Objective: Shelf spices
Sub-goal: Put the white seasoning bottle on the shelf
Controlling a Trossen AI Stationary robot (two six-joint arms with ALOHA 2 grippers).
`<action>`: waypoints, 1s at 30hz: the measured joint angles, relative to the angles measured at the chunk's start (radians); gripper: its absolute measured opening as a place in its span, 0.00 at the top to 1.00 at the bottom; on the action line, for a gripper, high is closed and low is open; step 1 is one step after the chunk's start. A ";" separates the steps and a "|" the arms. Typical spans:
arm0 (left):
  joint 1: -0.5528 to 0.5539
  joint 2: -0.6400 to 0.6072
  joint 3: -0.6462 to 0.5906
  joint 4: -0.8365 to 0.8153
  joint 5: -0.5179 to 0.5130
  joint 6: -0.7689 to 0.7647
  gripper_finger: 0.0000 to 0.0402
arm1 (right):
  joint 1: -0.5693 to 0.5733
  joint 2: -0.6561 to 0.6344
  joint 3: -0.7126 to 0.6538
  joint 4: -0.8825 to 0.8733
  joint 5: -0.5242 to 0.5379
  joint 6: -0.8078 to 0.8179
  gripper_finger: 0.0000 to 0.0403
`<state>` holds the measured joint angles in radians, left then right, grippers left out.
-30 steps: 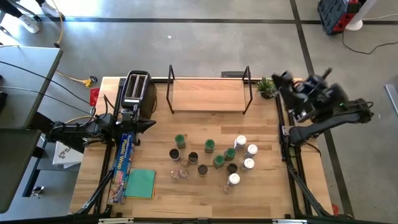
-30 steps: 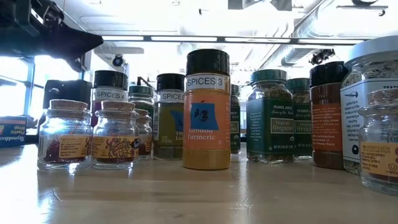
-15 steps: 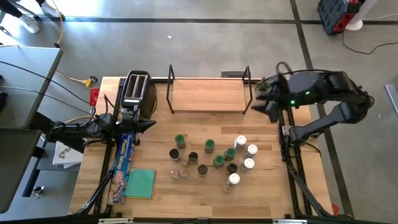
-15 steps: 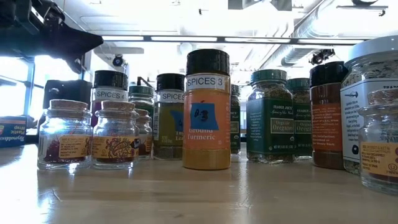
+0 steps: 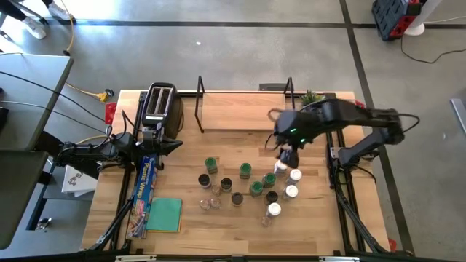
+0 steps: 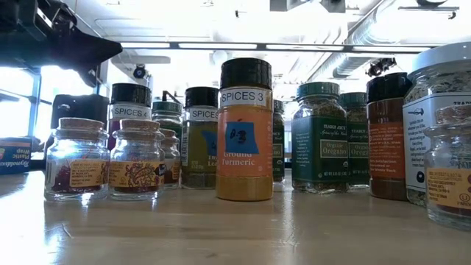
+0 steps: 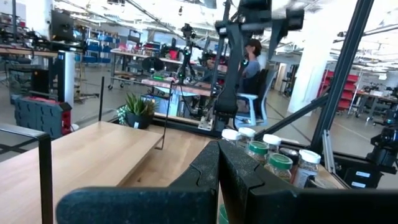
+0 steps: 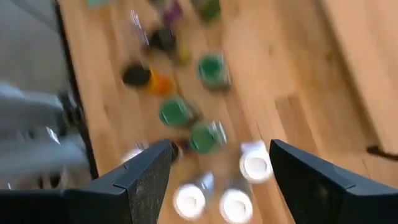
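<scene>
The light wooden table [image 5: 306, 233] is carrying an empty light-board, black-wire shelf [image 5: 244, 110]; nothing is being shelved yet. All small cylindrical spice jars [image 5: 251, 185] are standing clustered mid-table. Right end effector [image 5: 286, 151] is coming down wide open, holding nothing, above the white-lidded jars; left end effector [image 5: 177, 145] is waiting shut beside the toaster [image 5: 158, 108].

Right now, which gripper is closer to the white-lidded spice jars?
Right. The right gripper is coming down open, still well above the white-lidded jars, by the shelf. The left gripper sits shut beside the toaster, across the table.
</scene>
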<state>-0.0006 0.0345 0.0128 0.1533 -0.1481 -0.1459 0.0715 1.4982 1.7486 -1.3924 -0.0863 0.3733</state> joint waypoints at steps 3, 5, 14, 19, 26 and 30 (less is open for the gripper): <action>0.000 0.000 0.000 -0.001 -0.001 0.000 1.00 | 0.000 0.049 -0.051 -0.079 -0.019 -0.113 0.33; 0.000 0.000 0.000 0.000 -0.001 0.000 1.00 | 0.000 0.069 -0.108 -0.097 -0.035 -0.176 0.33; 0.000 0.000 0.000 0.000 0.000 -0.027 1.00 | -0.019 0.015 -0.430 0.064 -0.054 -0.330 0.29; 0.000 0.000 0.000 0.001 0.000 -0.044 1.00 | -0.041 0.005 -0.523 0.166 -0.035 -0.325 0.27; 0.000 0.000 0.000 0.001 0.000 -0.071 1.00 | -0.055 0.005 -0.601 0.269 0.015 -0.303 0.24; 0.000 0.000 0.000 0.001 0.000 -0.088 1.00 | -0.054 0.005 -0.630 0.289 0.029 -0.306 0.24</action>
<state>-0.0006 0.0345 0.0128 0.1539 -0.1483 -0.2341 0.0174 1.5036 1.1188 -1.1039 -0.0569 0.0676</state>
